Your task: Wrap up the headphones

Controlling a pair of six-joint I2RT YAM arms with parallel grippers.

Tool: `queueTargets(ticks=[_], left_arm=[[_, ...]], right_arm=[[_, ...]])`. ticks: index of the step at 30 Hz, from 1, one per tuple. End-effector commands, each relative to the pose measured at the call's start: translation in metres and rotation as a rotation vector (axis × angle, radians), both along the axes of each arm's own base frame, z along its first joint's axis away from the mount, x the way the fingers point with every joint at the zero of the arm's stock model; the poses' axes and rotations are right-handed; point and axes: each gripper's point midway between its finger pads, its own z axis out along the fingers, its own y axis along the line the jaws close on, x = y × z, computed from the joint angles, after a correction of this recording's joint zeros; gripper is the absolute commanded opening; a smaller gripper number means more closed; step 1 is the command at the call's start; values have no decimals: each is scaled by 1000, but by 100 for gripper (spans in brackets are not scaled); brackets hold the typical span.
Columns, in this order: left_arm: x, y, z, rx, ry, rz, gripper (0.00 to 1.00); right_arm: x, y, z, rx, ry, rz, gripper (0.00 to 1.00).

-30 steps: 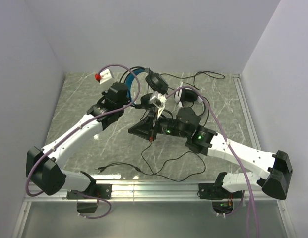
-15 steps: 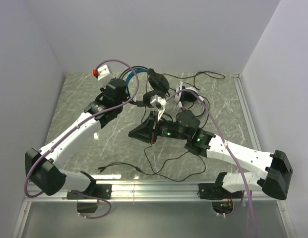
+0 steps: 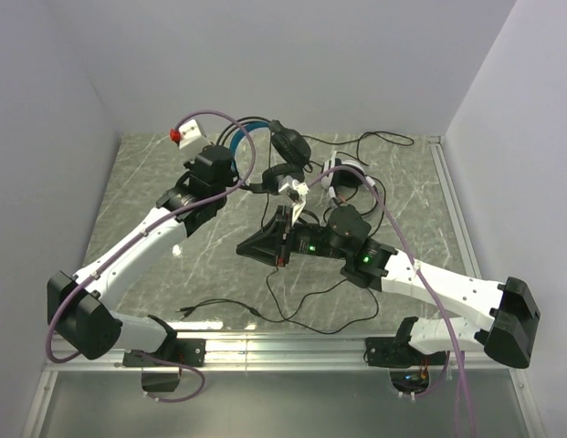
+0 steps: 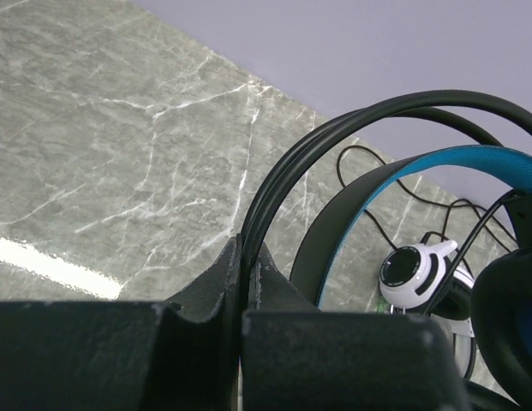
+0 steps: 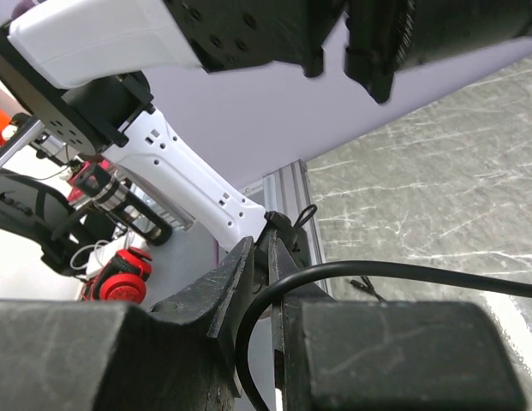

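The black headphones with the blue headband hang above the table's back middle. My left gripper is shut on their thin black upper band; in the top view it points right. The white headphones lie on the table behind my right arm and show at the lower right of the left wrist view. My right gripper points toward the near left. Its jaws stand a narrow gap apart, with the black cable looping loosely through them.
Loose black cable trails over the marble table toward the front rail. More cable lies near the back wall. A white piece with a red tip is part of my left wrist. Side walls close in the table.
My right gripper's jaws have parted slightly around the cable. My left gripper has carried the blue-banded headphones a little toward the back.
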Motion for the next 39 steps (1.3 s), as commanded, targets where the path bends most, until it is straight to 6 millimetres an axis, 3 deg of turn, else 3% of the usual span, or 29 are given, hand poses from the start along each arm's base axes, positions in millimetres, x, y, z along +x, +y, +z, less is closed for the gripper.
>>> queueTargets(ticks=[1,9,10,12,18,28,39], left_arm=[[13,1,14,-74,-100,52,0],[8,5,-19,-94,-112,69,0],[7,5,-14,-113,-137,67,0],[3,6,-23,-113,-135,63,0],[-11,10,-27,-136,-173,53,0],[-28,14,-29,-72,-195,35,0],[-27,11,-47,-21,-176,16,0]], right_arm=[[-15,-9,50,114,-79,38,20],[-12,-10,79,137,-130,16,20],[-10,-10,84,138,-134,9,20],[-8,-10,92,144,-150,-1,20],[1,-14,110,149,-180,-52,17],[28,-26,123,173,-152,-68,15],[50,-41,139,195,-128,-86,16]])
